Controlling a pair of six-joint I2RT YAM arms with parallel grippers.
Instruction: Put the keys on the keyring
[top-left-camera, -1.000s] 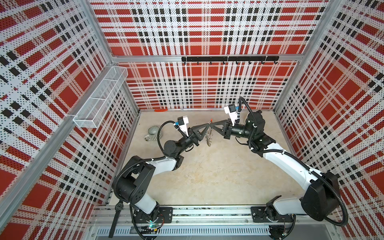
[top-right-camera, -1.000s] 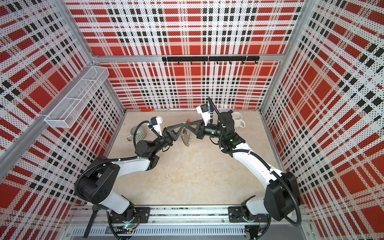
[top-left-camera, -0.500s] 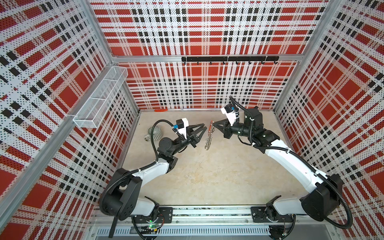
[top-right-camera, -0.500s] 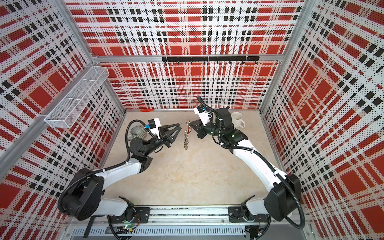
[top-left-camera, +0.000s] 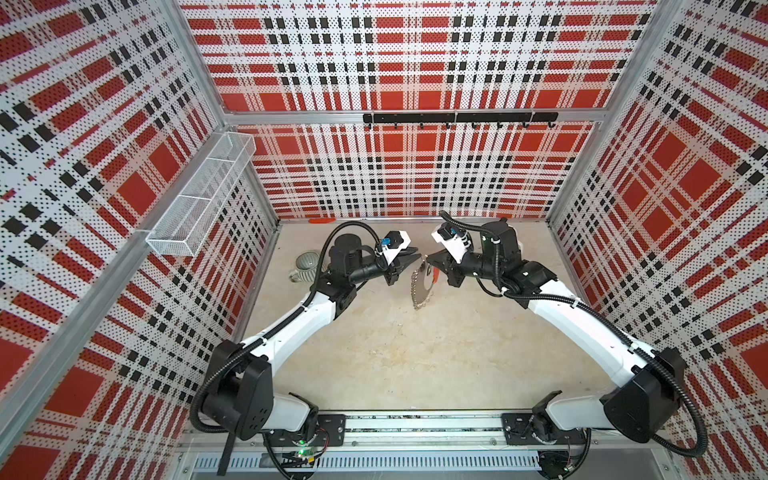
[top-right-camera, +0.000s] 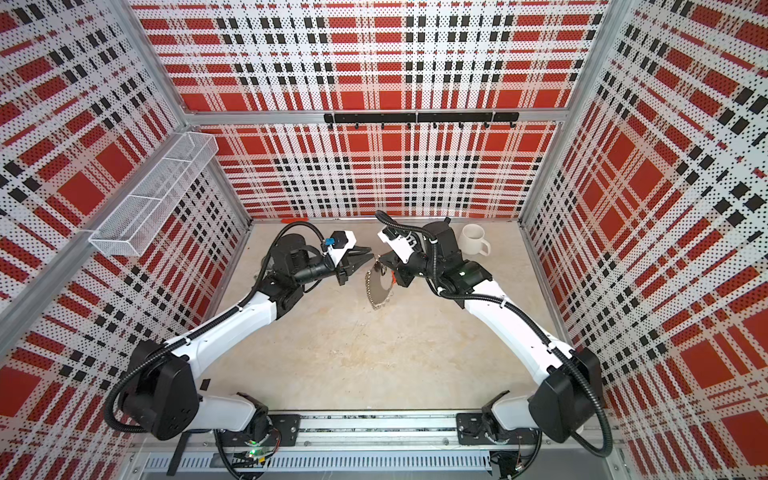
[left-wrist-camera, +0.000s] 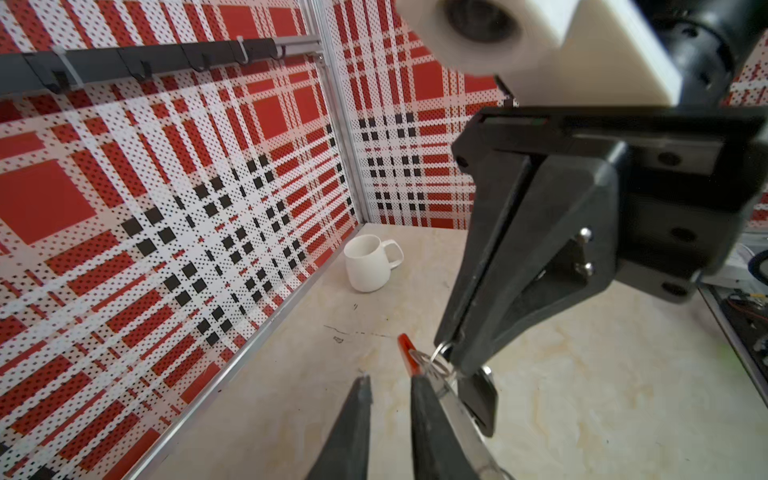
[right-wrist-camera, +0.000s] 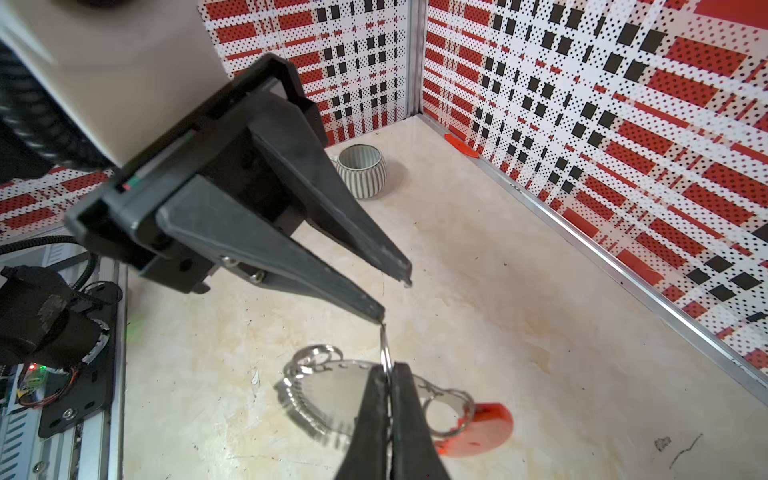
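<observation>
While keyring (top-left-camera: 420, 289) hangs from my grip: step = getting keys (left-wrist-camera: 478, 405) onto it, mid-air, claws tip to tip.
right claw (right-wrist-camera: 390, 374): clamped tight on one thin wire loop of keyring; ring dangles below, red segment (right-wrist-camera: 478, 428) close by.
left claw (right-wrist-camera: 395, 300): jaws part open, gripping nothing; one tip touches the loop above right claw.
keys: black tag hangs just under right claw tips, at the ring; threaded or not, can't tell.
progress: my guess, key at or just on ring; needs check.
next move: right steady, left in slow, tiny aim, loops slip easy.
surface: beige marbled tabletop (top-left-camera: 395, 353), scuffed.
room: red-black plaid perforated walls (top-left-camera: 415, 174), hook rail (top-left-camera: 457, 117) at back, wire basket (top-left-camera: 199, 199) on side wall, ribbed mug (right-wrist-camera: 360, 170) and white mug (left-wrist-camera: 370, 266) near back, well apart.
</observation>
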